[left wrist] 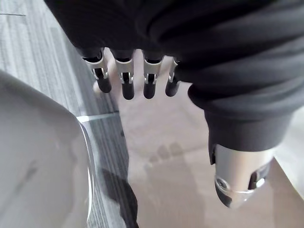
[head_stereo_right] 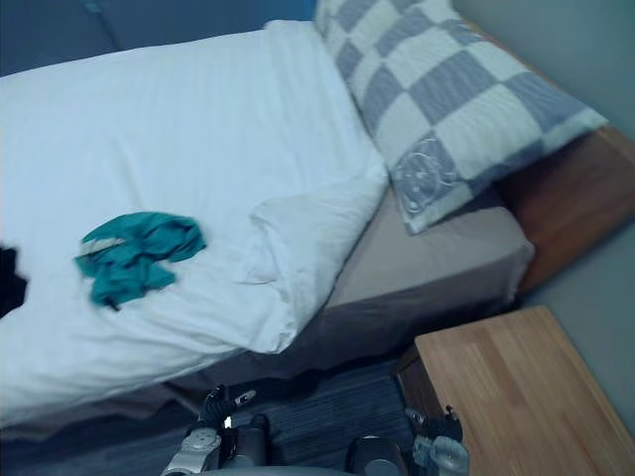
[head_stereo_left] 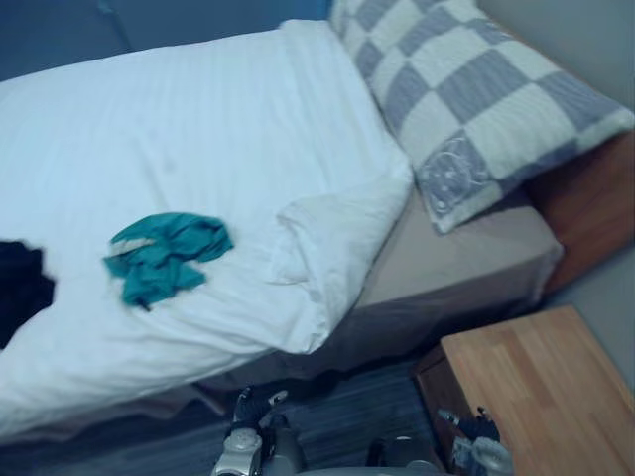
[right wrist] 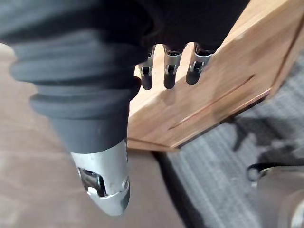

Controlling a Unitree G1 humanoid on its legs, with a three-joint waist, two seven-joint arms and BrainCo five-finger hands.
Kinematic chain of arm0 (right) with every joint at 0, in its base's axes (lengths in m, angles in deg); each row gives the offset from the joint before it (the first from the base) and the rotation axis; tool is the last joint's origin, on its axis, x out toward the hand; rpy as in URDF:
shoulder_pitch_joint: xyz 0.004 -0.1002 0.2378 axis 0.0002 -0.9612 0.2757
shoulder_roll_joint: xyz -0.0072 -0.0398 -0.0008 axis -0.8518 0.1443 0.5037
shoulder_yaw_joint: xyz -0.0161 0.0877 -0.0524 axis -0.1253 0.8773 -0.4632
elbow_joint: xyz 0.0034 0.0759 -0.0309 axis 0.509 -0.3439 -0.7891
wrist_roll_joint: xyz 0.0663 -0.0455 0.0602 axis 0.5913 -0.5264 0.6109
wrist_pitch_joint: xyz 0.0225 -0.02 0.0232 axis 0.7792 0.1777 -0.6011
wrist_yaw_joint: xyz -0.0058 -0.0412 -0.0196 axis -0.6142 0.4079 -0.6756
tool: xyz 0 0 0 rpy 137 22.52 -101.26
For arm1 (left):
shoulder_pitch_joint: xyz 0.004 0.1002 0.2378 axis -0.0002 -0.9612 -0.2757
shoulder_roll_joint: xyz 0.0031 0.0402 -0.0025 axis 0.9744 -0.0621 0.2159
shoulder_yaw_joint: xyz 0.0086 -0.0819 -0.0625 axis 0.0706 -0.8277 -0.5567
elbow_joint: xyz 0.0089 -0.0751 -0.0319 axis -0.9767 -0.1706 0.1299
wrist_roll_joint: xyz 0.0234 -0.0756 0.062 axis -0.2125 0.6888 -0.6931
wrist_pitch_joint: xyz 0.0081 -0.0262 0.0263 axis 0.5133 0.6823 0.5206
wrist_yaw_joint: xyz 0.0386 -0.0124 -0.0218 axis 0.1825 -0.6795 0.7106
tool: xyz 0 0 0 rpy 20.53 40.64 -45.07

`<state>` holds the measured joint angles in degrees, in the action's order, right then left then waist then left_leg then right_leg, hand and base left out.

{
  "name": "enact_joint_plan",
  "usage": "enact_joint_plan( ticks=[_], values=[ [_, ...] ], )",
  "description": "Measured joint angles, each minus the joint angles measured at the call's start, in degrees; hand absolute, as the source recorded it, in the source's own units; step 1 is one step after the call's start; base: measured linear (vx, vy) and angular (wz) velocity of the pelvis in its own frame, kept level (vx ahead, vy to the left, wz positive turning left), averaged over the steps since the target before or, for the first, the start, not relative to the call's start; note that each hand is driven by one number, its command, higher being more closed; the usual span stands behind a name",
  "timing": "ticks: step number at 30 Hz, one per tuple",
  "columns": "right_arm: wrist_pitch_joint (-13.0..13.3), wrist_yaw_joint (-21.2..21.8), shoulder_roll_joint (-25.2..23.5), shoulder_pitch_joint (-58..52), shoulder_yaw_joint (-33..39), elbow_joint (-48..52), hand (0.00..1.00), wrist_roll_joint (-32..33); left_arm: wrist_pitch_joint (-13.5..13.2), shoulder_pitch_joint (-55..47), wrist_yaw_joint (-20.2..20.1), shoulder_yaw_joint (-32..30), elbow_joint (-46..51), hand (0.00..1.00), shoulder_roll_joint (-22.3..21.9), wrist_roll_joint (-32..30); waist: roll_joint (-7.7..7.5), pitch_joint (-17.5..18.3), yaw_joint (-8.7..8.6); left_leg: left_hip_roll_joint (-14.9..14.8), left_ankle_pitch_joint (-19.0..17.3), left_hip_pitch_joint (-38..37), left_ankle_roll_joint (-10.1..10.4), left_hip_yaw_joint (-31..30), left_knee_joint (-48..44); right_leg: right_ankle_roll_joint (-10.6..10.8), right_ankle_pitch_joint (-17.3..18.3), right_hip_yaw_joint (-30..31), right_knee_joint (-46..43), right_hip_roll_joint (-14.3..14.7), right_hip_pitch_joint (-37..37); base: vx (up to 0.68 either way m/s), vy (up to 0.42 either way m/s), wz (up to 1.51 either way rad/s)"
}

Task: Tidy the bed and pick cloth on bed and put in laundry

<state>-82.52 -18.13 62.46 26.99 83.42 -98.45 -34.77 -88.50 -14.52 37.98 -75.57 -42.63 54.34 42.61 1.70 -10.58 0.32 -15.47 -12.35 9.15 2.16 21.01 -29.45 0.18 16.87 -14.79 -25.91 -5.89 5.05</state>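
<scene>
While teal cloth [head_stereo_left: 164, 256] lies on white duvet [head_stereo_left: 198, 119], left hand [left wrist: 149, 71], right hand [right wrist: 172, 66], fingers [left wrist: 127, 85] relaxed, empty

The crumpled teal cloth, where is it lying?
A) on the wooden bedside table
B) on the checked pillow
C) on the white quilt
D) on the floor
C: the crumpled teal cloth lies on the white quilt, well apart from the grey-and-cream checked pillow and the light wooden bedside table.

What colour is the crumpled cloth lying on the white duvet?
The cloth is teal green, clearest in the left eye view.
</scene>
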Motion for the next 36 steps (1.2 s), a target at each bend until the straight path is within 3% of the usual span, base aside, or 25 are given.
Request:
enact_joint_plan(
  ticks=[1,2,3,4,7,9,12,16,18,20,22,30,31,36],
  values=[
    [-0.12,-1.77,-0.43,-0.82,1.28,6.46,0.0,0.91,0.22,-0.56,-0.05,0.33,0.53,0.0,0.27,-0.06,0.36,0.2,-0.63,-0.39,-1.44,0.14,-2.08,5.95,-1.37,0.74,0.71,-1.87,-0.34,-0.78,-0.02,-0.07,0.084,0.84],
    [-0.15,-2.29,-0.71,-0.84,2.12,9.39,0.0,1.07,0.18,-0.95,-0.06,0.53,0.72,0.0,0.58,-0.05,0.7,0.4,-0.95,0.1,-1.37,0.3,-1.87,6.67,-0.66,1.13,1.38,-2.18,-0.75,-1.01,0.11,-0.09,0.1,1.09],
    [-0.18,-3.19,-1.31,-1.51,4.39,14.79,0.0,1.03,-0.01,-1.88,-0.06,0.63,1.12,0.0,1.24,0.06,-0.46,0.57,-1.79,2.64,-0.77,-0.19,-1.18,6.06,2.81,1.6,2.47,-2.18,-0.81,-2.2,0.23,-0.08,0.112,0.92],
    [-0.17,-4.57,-1.76,-2.16,7.02,19.43,0.0,0.96,0.04,-2.25,-0.07,0.75,1.65,0.0,1.69,0.05,-1.34,0.8,-2.41,4.81,0.06,-1.24,-2.04,5.89,6.33,2.12,1.86,-2.34,0.88,-3.41,-0.69,-0.06,0.148,0.97],
    [-0.14,-8.43,-1.22,-2.25,14.36,31.45,0.0,-2.57,0.13,-3.29,-0.38,2.57,0.54,0.0,4.05,-0.24,-2.58,2.17,-2.8,10.81,6.38,-5.32,-2.53,3.87,18.73,3.26,-3.05,-2.24,7.67,-4.08,-4.18,0.01,0.128,0.57],
    [-0.21,-10.16,1.3,-0.56,17.27,36.34,0.0,-6.56,0.21,-3.55,-1.66,4.66,-0.25,0.0,6.4,-1.36,-3.42,2.99,-3.98,13.89,11.83,-7.11,-3.61,1.49,27.73,3.06,-6.42,-1.37,12.02,-4.02,-4.79,0.07,0.125,0.68],
    [-0.33,-11.08,6.07,5.56,16.46,36.71,0.0,-9.54,0.13,-3.38,-2.61,5.65,-0.54,0.0,7.92,-1.96,-4.18,2.57,-4.22,14.65,14.24,-7.23,-4.42,0.64,31.07,3.07,-8.22,-0.55,13.74,-3.97,-4.59,0.06,0.118,0.34],
    [-0.23,-10.74,17.01,20.59,3.66,35.73,0.0,-14.33,-0.1,-2.3,-3.46,7.88,-0.61,0.0,9.74,-2.58,-3.79,0.97,-2.5,14.82,15.12,-3.97,-4.9,0.46,30.61,3.28,-9.23,2.08,14.15,-3.39,-1.47,-0.06,0.047,0.01],
    [-0.2,-10.61,22.15,29.38,-1.89,33.45,0.0,-15.54,-0.19,-0.46,-3.52,7.96,-0.6,0.0,9.79,-2.56,-2.92,-1.43,-2.46,14.79,16.45,-1.02,-5.0,-0.36,30.78,3.52,-9.38,2.43,14.3,-3.21,0.97,-0.12,0.016,0.26],
    [-0.3,-10.45,26.16,38.72,-6.79,30.11,0.0,-16.89,-0.52,0.61,-3.3,8.08,-0.58,0.0,9.8,-2.47,-1.34,-4.61,-0.52,14.08,18.31,1.41,-4.92,-0.67,31.79,3.51,-10.4,2.37,14.22,-2.53,3.71,-0.15,0.007,0.1],
    [-0.4,-10.25,28.57,43.11,-10.1,27.85,0.0,-17.52,-0.58,0.54,-2.47,8.43,-0.57,0.0,9.88,-2.33,-0.36,-5.85,0.65,13.65,19.57,2.97,-4.86,-0.89,32.62,2.99,-10.98,2.22,14.02,-2.01,5.64,-0.09,-0.022,0.07],
    [-0.71,-8.0,34.12,56.58,-23.11,15.8,0.0,-17.57,-1.42,3.53,-0.62,9.85,0.29,0.0,10.53,-0.67,2.48,-14.0,1.58,13.08,21.65,11.37,-5.27,-2.04,30.25,2.81,-11.12,2.22,9.07,-2.21,14.88,-0.04,-0.016,0.04],
    [-0.7,-7.84,34.24,56.7,-23.83,14.35,1.0,-17.6,-1.45,4.09,-0.39,10.23,0.29,0.0,10.55,-0.47,2.72,-14.17,2.03,13.05,21.65,11.98,-5.27,-2.04,30.01,2.77,-11.09,2.29,8.67,-2.22,15.55,-0.01,-0.013,0.03],
    [-0.64,-6.76,34.05,56.84,-26.18,7.24,1.0,-18.47,-2.06,5.78,0.4,11.85,0.18,0.0,10.5,0.4,3.48,-14.73,3.5,12.8,21.63,14.39,-5.25,-2.06,28.49,2.18,-10.42,2.51,6.06,-2.41,18.45,0.0,-0.006,0.02]
  ],
)
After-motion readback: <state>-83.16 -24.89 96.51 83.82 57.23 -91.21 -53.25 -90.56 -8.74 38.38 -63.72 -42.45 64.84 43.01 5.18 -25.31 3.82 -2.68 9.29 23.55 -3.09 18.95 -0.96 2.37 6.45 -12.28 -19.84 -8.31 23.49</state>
